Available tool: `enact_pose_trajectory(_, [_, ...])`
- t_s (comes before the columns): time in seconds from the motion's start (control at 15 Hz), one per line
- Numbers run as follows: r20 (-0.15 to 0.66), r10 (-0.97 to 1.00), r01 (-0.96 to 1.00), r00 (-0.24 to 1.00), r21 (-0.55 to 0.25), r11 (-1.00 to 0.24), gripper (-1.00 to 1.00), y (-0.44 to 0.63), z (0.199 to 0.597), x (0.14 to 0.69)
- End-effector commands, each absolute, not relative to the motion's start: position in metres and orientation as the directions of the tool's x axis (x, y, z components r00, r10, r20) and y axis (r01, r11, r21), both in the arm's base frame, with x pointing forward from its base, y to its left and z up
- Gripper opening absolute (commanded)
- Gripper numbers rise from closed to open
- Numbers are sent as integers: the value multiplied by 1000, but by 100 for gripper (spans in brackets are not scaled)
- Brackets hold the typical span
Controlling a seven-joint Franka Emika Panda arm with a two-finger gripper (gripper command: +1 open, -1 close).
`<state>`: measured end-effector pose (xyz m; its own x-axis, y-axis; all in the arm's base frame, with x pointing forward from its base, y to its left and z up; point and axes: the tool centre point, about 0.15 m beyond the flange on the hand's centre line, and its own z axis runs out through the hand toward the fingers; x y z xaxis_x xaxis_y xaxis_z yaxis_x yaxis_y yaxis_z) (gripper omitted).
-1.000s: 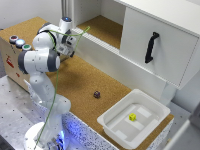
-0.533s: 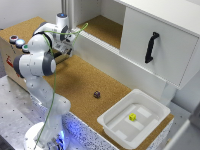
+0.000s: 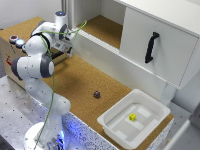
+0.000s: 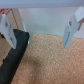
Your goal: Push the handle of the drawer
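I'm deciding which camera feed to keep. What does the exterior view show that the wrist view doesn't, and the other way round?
Only the exterior view shows the whole arm, the wooden box with its coloured buttons, the white cabinet front with its black handle, the white tray holding a small yellow object, and a small dark object on the cork. Only the wrist view shows the gripper close up, fingers spread apart with nothing between them, and a dark edge beside them. Both show the cork surface.

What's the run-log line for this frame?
gripper: open, holding nothing | near: light-brown wooden box with coloured buttons | drawer: hidden behind arm | yellow block in white plastic tray
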<state>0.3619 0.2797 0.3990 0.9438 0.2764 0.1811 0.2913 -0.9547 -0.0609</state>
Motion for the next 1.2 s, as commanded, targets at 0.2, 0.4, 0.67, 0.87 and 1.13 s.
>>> enact_pose_trajectory(0.2, [189,466,477,864,-14,-879,100,318,460,360])
enact_pose_trajectory(0.4, [109,693,698,712,-3,-716,100,369,498,328])
enact_pose_trajectory(0.67, [58,820,822,570,-28,-569,100,428,537,277])
enact_pose_trajectory(0.87, [6,880,879,475,-52,-474,100,476,535,241])
enact_pose_trajectory(1.13, [46,948,948,316,8,-317,100,524,547,207])
